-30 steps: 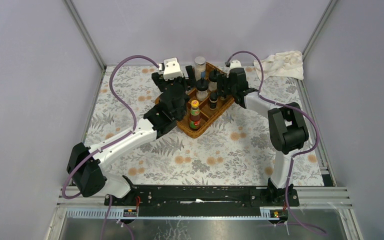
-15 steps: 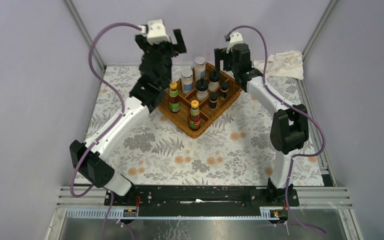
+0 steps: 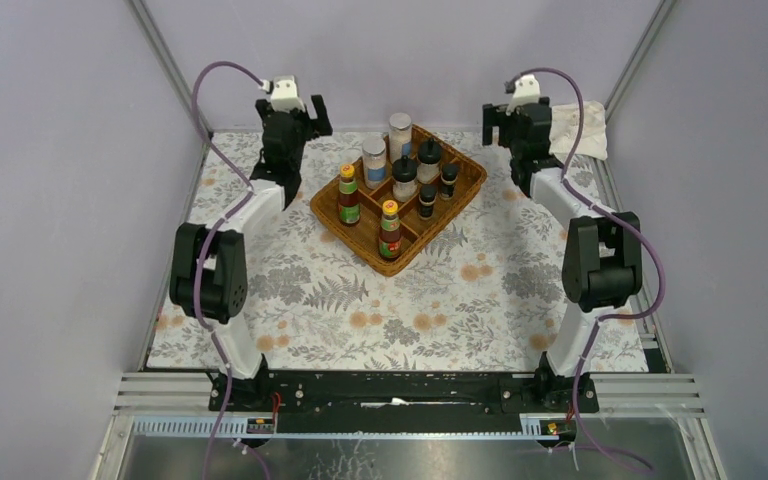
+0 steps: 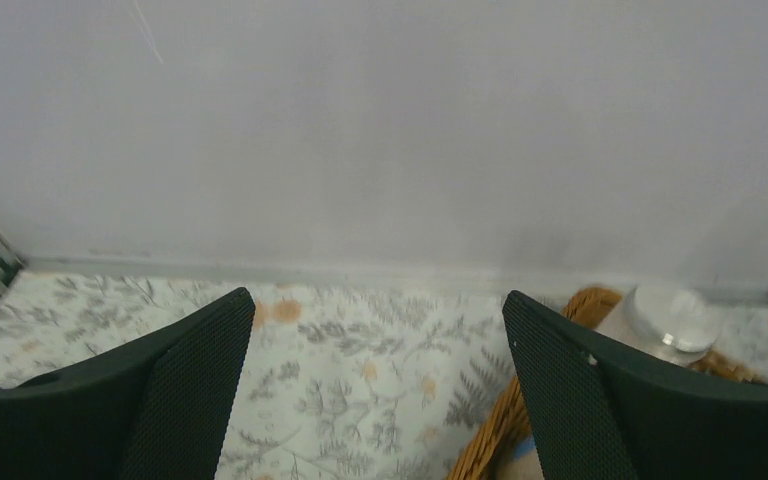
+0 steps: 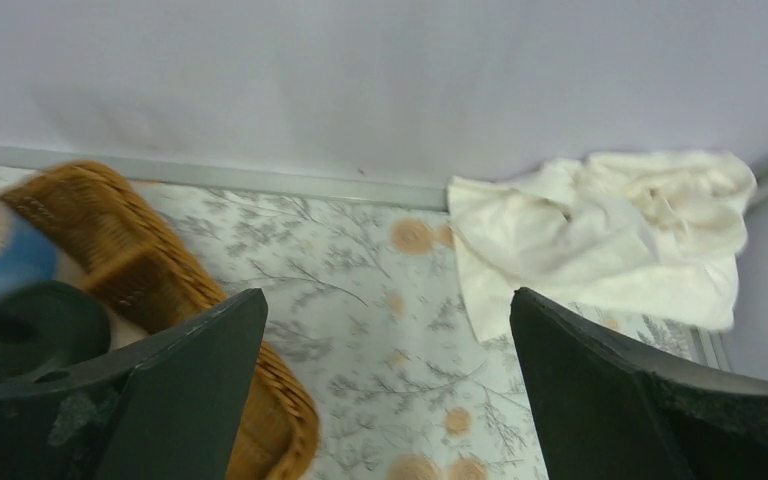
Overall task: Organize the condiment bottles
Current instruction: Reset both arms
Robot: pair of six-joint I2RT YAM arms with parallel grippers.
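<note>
Across a floral-covered table (image 3: 410, 300), we see a brown wicker divided tray (image 3: 335, 220) set toward the far side. The left gripper (image 4: 375, 310) and right gripper (image 5: 387, 300) hang either side of it, jaws spread wide, holding nothing. A crumpled white cloth (image 3: 575, 125) lies in the far right corner. The condiment bottles (image 3: 390, 228) stand upright in the tray's compartments.

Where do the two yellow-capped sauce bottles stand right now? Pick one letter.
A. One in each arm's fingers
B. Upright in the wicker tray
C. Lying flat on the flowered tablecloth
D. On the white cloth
B: in the top view both yellow-capped sauce bottles stand upright inside the wicker tray, in compartments on its near-left side.
</note>
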